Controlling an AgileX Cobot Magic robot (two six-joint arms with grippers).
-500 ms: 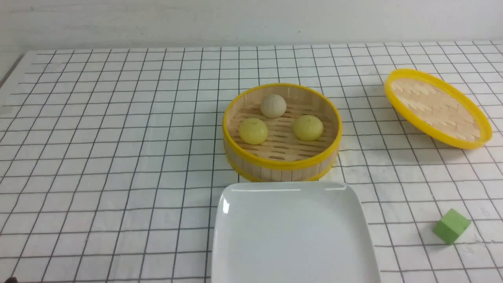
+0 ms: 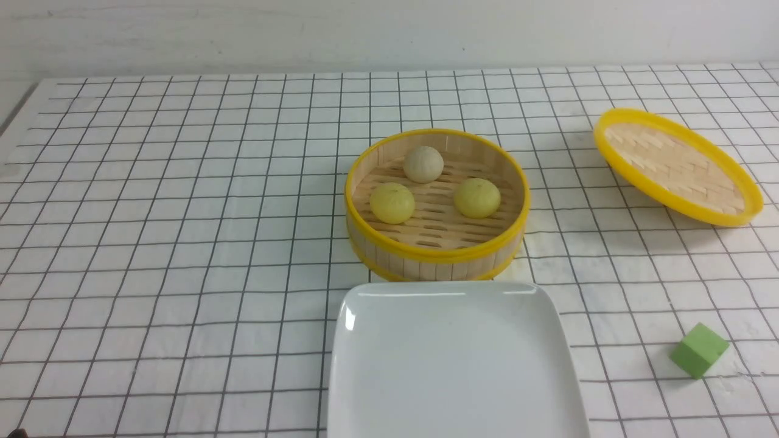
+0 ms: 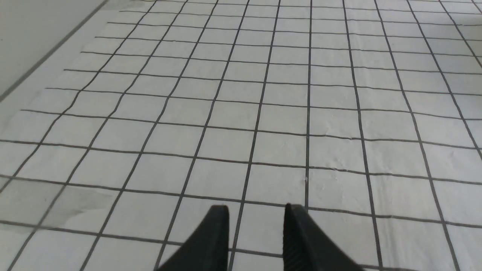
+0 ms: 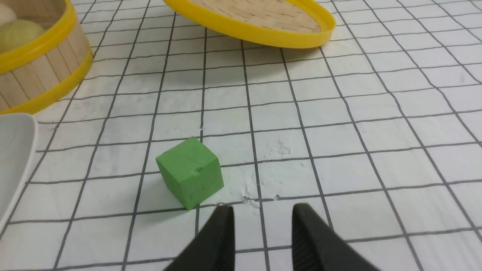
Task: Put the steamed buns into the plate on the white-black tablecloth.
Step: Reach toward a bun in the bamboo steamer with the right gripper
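Left gripper [image 3: 257, 207]: fingers parted
Right gripper [image 4: 267, 207]: fingers parted
Pale yellow buns [image 2: 392, 203]: might squash if pinched hard
Steamer rim [image 2: 437, 252]: low approach could snag

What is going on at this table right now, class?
Nothing is being handled: the left pincer and right pincer are both open and hold nothing. All three buns sit in the round steamer, its lid off to the right. The plate has no buns on it yet.
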